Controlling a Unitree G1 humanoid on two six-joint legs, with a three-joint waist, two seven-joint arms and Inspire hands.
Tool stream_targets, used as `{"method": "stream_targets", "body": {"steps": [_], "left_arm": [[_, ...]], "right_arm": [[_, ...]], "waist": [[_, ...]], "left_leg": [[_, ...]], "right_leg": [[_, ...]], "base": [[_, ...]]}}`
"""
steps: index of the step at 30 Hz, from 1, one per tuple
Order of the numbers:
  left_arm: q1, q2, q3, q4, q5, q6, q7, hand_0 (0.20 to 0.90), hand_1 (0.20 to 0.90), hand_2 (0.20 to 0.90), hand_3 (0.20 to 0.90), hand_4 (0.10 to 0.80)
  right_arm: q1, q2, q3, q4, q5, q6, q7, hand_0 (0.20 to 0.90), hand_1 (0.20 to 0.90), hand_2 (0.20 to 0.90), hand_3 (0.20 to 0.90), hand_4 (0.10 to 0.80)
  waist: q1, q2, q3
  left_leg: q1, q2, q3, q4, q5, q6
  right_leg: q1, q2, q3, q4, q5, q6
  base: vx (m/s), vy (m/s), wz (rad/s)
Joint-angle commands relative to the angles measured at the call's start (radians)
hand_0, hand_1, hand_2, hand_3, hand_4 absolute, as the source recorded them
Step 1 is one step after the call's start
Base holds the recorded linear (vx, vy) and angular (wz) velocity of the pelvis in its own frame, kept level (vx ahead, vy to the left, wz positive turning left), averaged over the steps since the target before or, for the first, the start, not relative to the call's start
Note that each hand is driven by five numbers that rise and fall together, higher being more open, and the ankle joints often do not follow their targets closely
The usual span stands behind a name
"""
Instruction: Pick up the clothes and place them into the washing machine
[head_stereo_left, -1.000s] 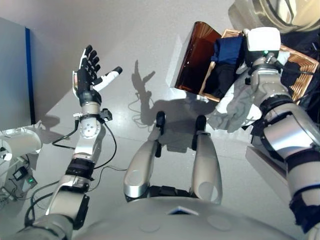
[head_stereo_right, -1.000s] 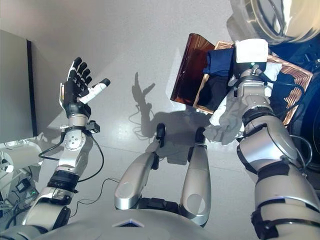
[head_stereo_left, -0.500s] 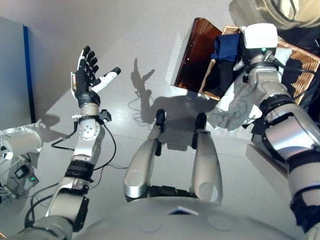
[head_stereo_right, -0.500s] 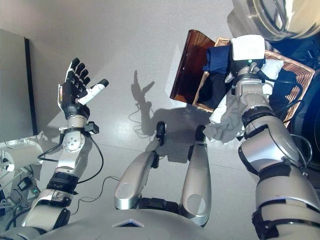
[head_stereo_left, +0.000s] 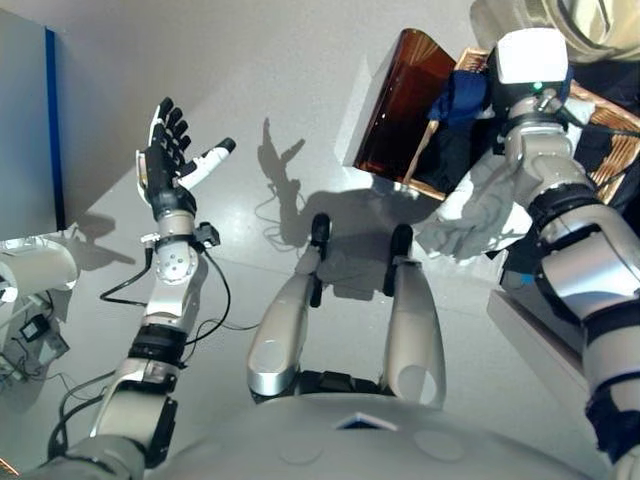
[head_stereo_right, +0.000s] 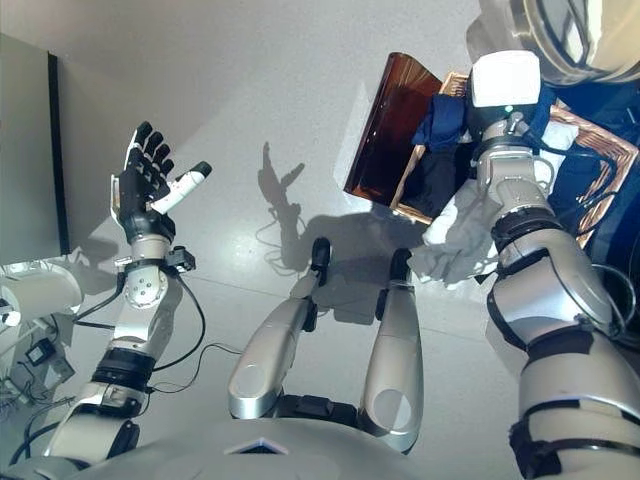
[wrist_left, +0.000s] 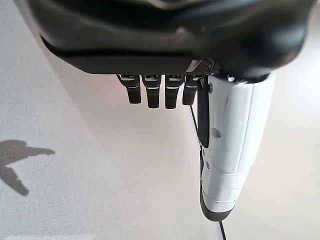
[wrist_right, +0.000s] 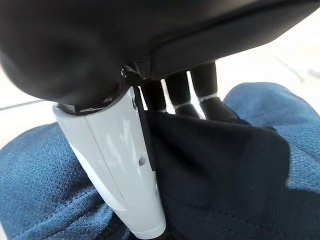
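Observation:
My right hand (wrist_right: 120, 165) is in the wicker basket (head_stereo_left: 612, 128), its fingers and white-covered thumb curled into a dark blue mesh cloth (wrist_right: 240, 165). In the left eye view that blue cloth (head_stereo_left: 468, 95) bunches up beside my right wrist, over dark clothes (head_stereo_left: 452, 155). A white cloth (head_stereo_left: 470, 215) hangs over the basket's near edge under my forearm. The washing machine (head_stereo_left: 600, 25) with its round opening is at the top right. My left hand (head_stereo_left: 165, 165) is raised at the left, fingers straight, empty.
The basket rests next to a dark brown panel (head_stereo_left: 395, 100) beside the machine. A grey panel with a blue edge (head_stereo_left: 25, 130) stands at the far left. A low white ledge (head_stereo_left: 530, 320) lies at the right. Pale floor lies between.
The whole view has shifted a little. My right wrist has moved slightly farther over the basket with the blue cloth bunched beside it. My left hand stays raised and open.

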Motion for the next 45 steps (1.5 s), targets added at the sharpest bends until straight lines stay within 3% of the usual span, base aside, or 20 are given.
{"method": "stream_targets", "body": {"steps": [1,8,9,11,14,15,16,17,18,21,25,28,31,38,40,45], "left_arm": [[-0.043,0.054,0.084,-0.070,0.031,-0.082,0.036,0.900,0.900,0.900,0.900,0.800],[-0.039,0.030,0.064,-0.051,0.012,-0.079,0.019,0.900,0.900,0.900,0.900,0.800],[-0.038,0.024,0.057,-0.034,0.005,-0.082,0.016,0.900,0.900,0.900,0.900,0.800],[-0.039,0.024,0.055,-0.035,0.007,-0.082,0.017,0.900,0.900,0.900,0.900,0.800],[-0.024,0.009,0.048,-0.055,0.012,-0.084,0.012,0.900,0.900,0.900,0.900,0.800],[-0.025,0.010,0.048,-0.055,0.012,-0.084,0.013,0.900,0.900,0.900,0.900,0.800],[-0.017,0.002,0.055,-0.064,0.016,-0.082,0.015,0.900,0.900,0.900,0.900,0.800],[-0.017,0.002,0.054,-0.065,0.016,-0.082,0.015,0.900,0.900,0.900,0.900,0.800],[-0.006,-0.005,0.062,-0.079,0.018,-0.088,0.020,0.900,0.900,0.900,0.900,0.800],[-0.001,-0.018,0.068,-0.097,0.014,-0.097,0.022,0.900,0.900,0.900,0.900,0.800],[0.008,-0.028,0.076,-0.110,0.004,-0.113,0.022,0.900,0.900,0.900,0.900,0.800],[0.009,-0.051,0.083,-0.130,-0.018,-0.133,0.025,0.900,0.900,0.900,0.900,0.800],[0.004,-0.065,0.091,-0.146,-0.038,-0.152,0.028,0.900,0.900,0.900,0.900,0.800],[-0.035,-0.064,0.113,-0.177,-0.029,-0.176,0.062,0.900,0.900,0.900,0.900,0.800],[-0.042,-0.069,0.126,-0.178,-0.025,-0.179,0.081,0.900,0.900,0.900,0.900,0.800],[-0.049,-0.068,0.146,-0.178,-0.007,-0.173,0.106,0.900,0.900,0.900,0.900,0.800]], "right_arm": [[-0.101,-0.048,-0.037,-0.074,0.042,0.006,-0.097,0.200,0.200,0.200,0.200,0.300],[0.058,0.022,-0.245,-0.105,0.295,-0.078,-0.152,0.200,0.200,0.200,0.200,0.300],[0.111,0.066,-0.320,-0.080,0.428,-0.126,-0.165,0.200,0.200,0.200,0.200,0.300],[0.138,0.088,-0.355,-0.068,0.485,-0.145,-0.170,0.200,0.200,0.200,0.200,0.300],[0.275,0.182,-0.494,-0.083,0.798,-0.269,-0.136,0.200,0.200,0.200,0.200,0.300],[0.275,0.182,-0.495,-0.084,0.798,-0.269,-0.136,0.200,0.200,0.200,0.200,0.300],[0.353,0.240,-0.564,-0.119,0.969,-0.332,-0.116,0.200,0.200,0.200,0.200,0.300],[0.355,0.241,-0.565,-0.120,0.969,-0.331,-0.116,0.200,0.200,0.200,0.200,0.300],[0.421,0.306,-0.615,-0.157,1.117,-0.406,-0.078,0.200,0.200,0.200,0.200,0.300],[0.509,0.392,-0.654,-0.220,1.295,-0.478,-0.023,0.200,0.200,0.200,0.200,0.300],[0.579,0.456,-0.707,-0.274,1.469,-0.543,0.054,0.200,0.200,0.200,0.200,0.300],[0.617,0.548,-0.791,-0.339,1.736,-0.656,0.170,0.200,0.200,0.200,0.200,0.300],[0.616,0.592,-0.833,-0.388,1.888,-0.709,0.250,0.200,0.200,0.200,0.200,0.300],[0.566,0.606,-0.863,-0.457,1.967,-0.791,0.281,0.200,0.200,0.200,0.200,0.300],[0.549,0.597,-0.875,-0.489,1.962,-0.815,0.274,0.200,0.200,0.200,0.200,0.300],[0.521,0.594,-0.886,-0.521,1.961,-0.844,0.265,0.200,0.200,0.200,0.200,0.300]], "waist": [[-0.021,-0.049,-0.035],[-0.029,-0.068,-0.083],[-0.031,-0.071,-0.092],[-0.030,-0.072,-0.101],[-0.035,-0.074,-0.117],[-0.034,-0.075,-0.119],[-0.040,-0.078,-0.124],[-0.039,-0.079,-0.126],[-0.045,-0.082,-0.125],[-0.053,-0.087,-0.128],[-0.058,-0.089,-0.128],[-0.069,-0.085,-0.110],[-0.077,-0.082,-0.095],[-0.089,-0.090,-0.048],[-0.095,-0.094,-0.046],[-0.102,-0.097,-0.042]], "left_leg": [[0.042,-0.025,0.002,0.096,-0.132,-0.019],[0.144,-0.019,0.003,0.060,-0.144,-0.015],[0.172,-0.021,0.002,0.053,-0.150,-0.016],[0.182,-0.021,0.002,0.045,-0.146,-0.015],[0.227,-0.024,0.005,0.029,-0.156,-0.010],[0.224,-0.024,0.006,0.027,-0.151,-0.010],[0.233,-0.026,0.011,0.024,-0.159,-0.006],[0.230,-0.026,0.011,0.022,-0.154,-0.006],[0.228,-0.025,0.017,0.023,-0.161,-0.003],[0.211,-0.026,0.029,0.021,-0.155,-0.001],[0.198,-0.025,0.038,0.022,-0.155,0.002],[0.178,-0.030,0.037,0.038,-0.167,0.006],[0.142,-0.038,0.039,0.059,-0.167,0.007],[-0.007,-0.048,0.054,0.280,-0.249,0.004],[-0.085,-0.033,0.060,0.417,-0.317,0.005],[-0.176,-0.010,0.064,0.561,-0.384,0.009]], "right_leg": [[0.143,0.017,0.025,-0.204,0.060,0.027],[0.258,0.004,0.030,-0.261,0.070,0.033],[0.293,-0.001,0.029,-0.279,0.066,0.035],[0.304,-0.003,0.029,-0.294,0.073,0.037],[0.350,-0.008,0.031,-0.326,0.074,0.041],[0.348,-0.008,0.032,-0.330,0.079,0.041],[0.353,-0.009,0.038,-0.337,0.079,0.045],[0.350,-0.009,0.039,-0.340,0.084,0.046],[0.343,-0.010,0.044,-0.340,0.083,0.048],[0.325,-0.014,0.055,-0.353,0.100,0.053],[0.311,-0.013,0.060,-0.352,0.101,0.055],[0.295,-0.018,0.060,-0.342,0.094,0.057],[0.261,-0.022,0.059,-0.329,0.100,0.060],[0.126,-0.004,0.061,-0.167,0.060,0.048],[0.051,0.008,0.055,-0.065,0.019,0.038],[-0.042,0.027,0.056,0.043,-0.013,0.030]], "base": [[0.061,0.025,-0.07],[0.069,0.012,-0.07],[0.049,0.004,-0.09],[0.061,0.009,-0.05],[0.052,0.012,-0.02],[0.049,0.020,-0.03],[0.016,0.015,-0.04],[0.028,0.032,-0.09],[-0.026,0.027,-0.14],[-0.017,0.024,-0.15],[0.004,0.028,-0.13],[0.000,0.044,-0.04],[-0.045,0.051,0.02],[-0.076,0.007,0.05],[-0.065,-0.025,0.01],[-0.054,-0.013,-0.15]]}}
